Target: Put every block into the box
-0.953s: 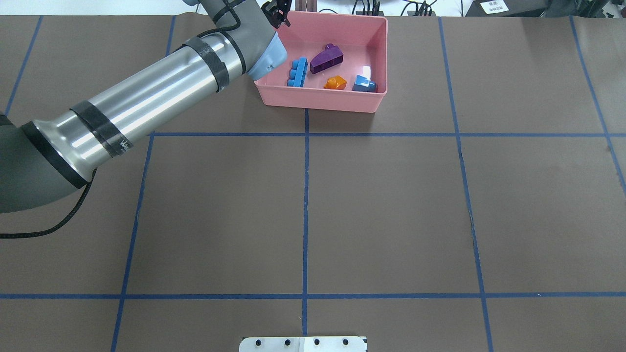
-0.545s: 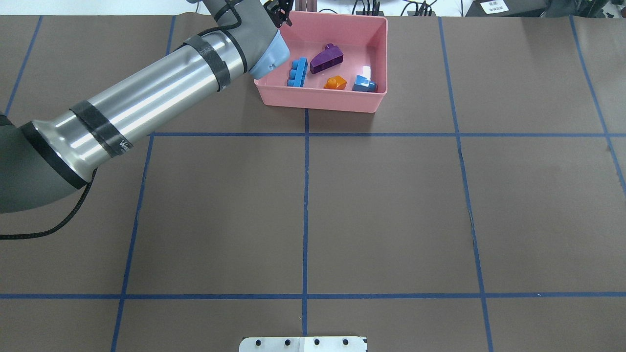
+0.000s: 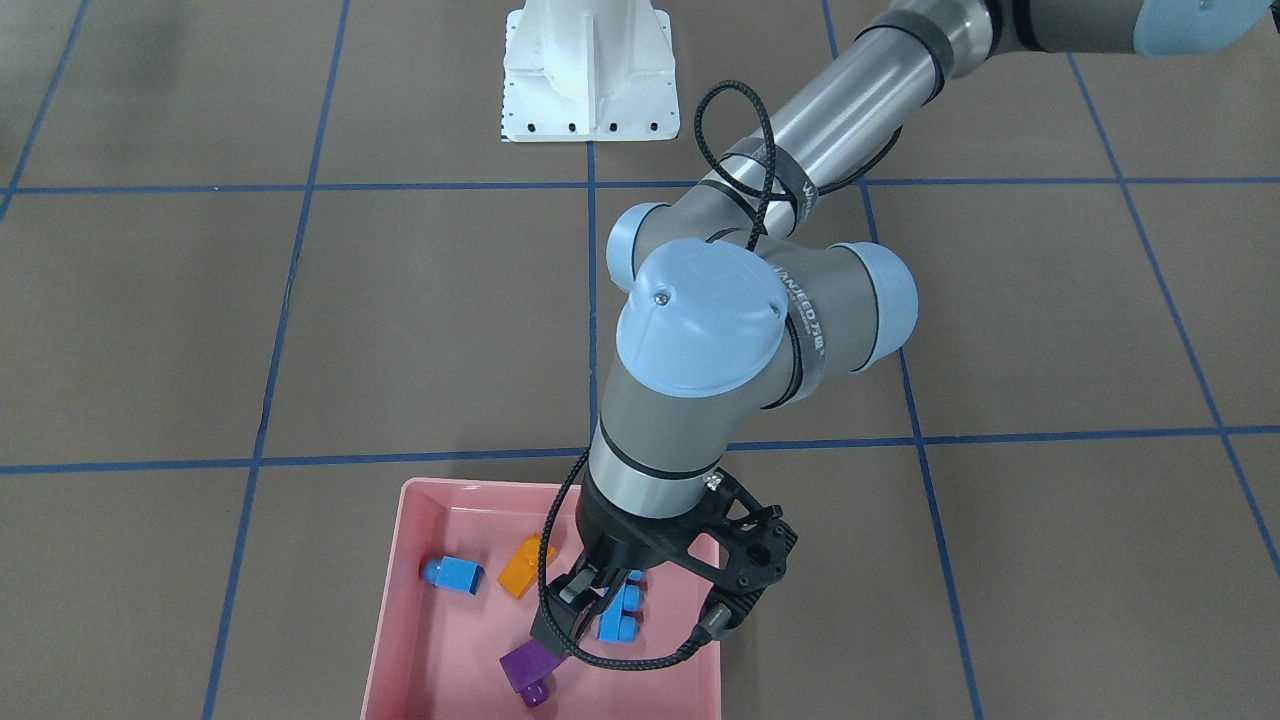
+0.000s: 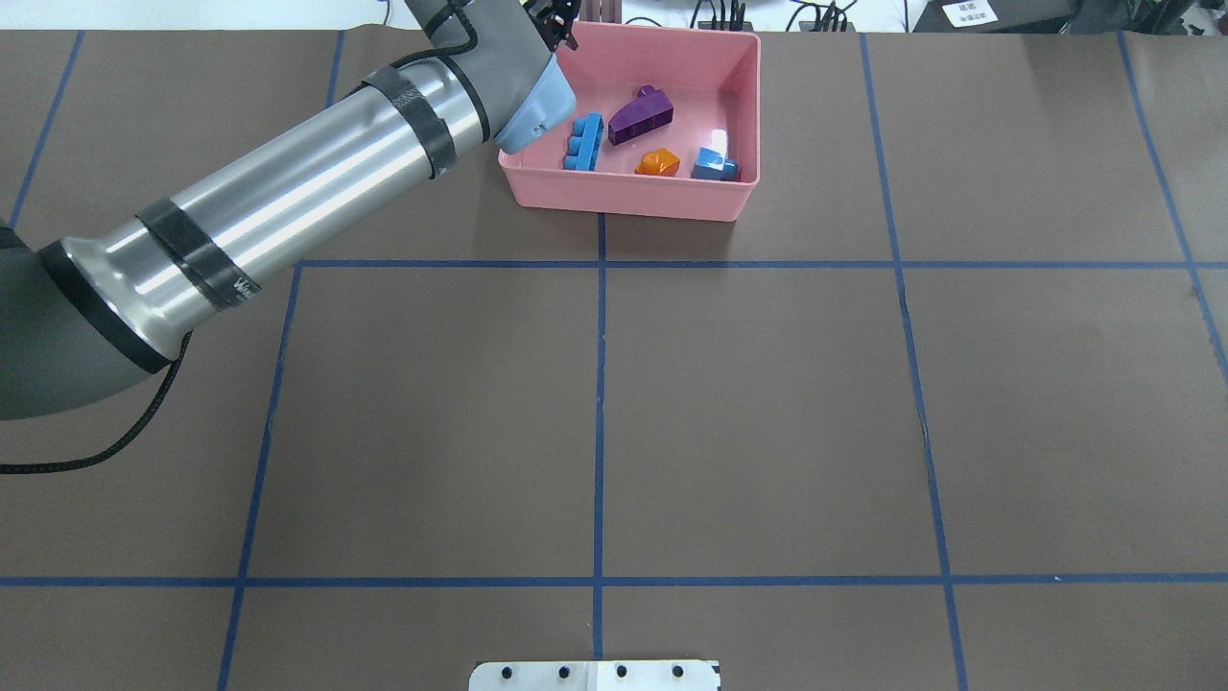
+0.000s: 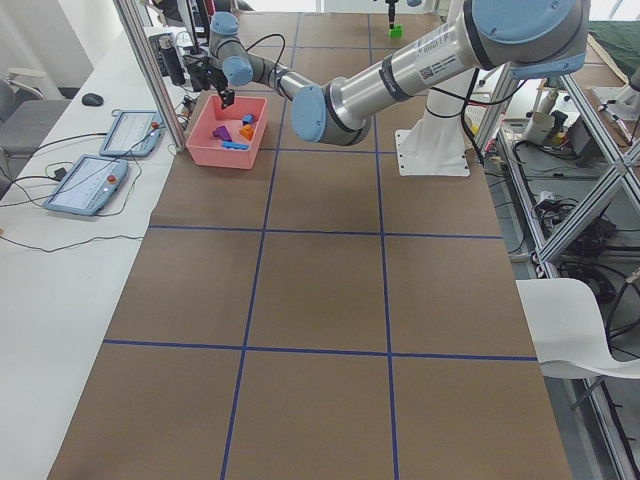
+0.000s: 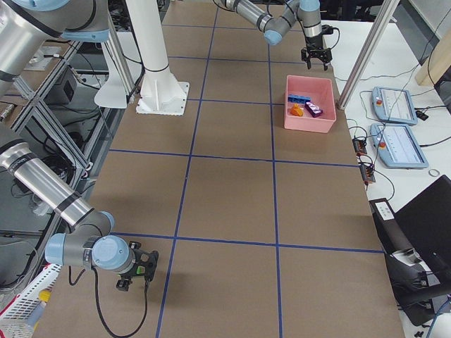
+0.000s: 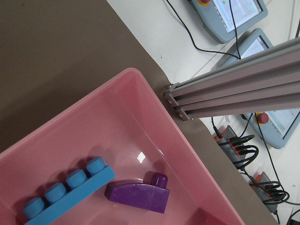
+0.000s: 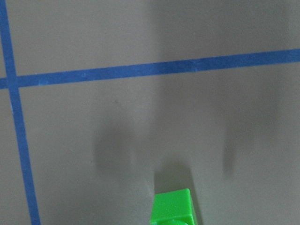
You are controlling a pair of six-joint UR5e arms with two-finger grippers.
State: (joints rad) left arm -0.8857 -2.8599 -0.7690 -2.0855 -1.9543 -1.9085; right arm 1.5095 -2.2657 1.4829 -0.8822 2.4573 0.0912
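Note:
The pink box (image 4: pixel 633 202) stands at the table's far middle. In it lie the long blue bar (image 4: pixel 585 142), the purple wedge (image 4: pixel 640 115), the orange sloped piece (image 4: pixel 658 162) and the blue cube (image 4: pixel 715 165). My left gripper (image 3: pixel 585 605) hangs over the box's far left corner, open and empty. The left wrist view shows the bar (image 7: pixel 70 192) and the wedge (image 7: pixel 138 197) below it. The green brick (image 8: pixel 172 206) lies on the brown mat, under my right gripper (image 5: pixel 393 8). That gripper shows only in the side views, and it is open.
The white metal base (image 3: pixel 590 70) stands at the robot's side of the table. An aluminium post (image 7: pixel 225 93) rises just beyond the box's far corner. Tablets and cables (image 5: pixel 100 180) lie on the white bench past the mat's edge.
My left arm has drawn a little toward the box's far left corner. The blocks in the box have not moved.

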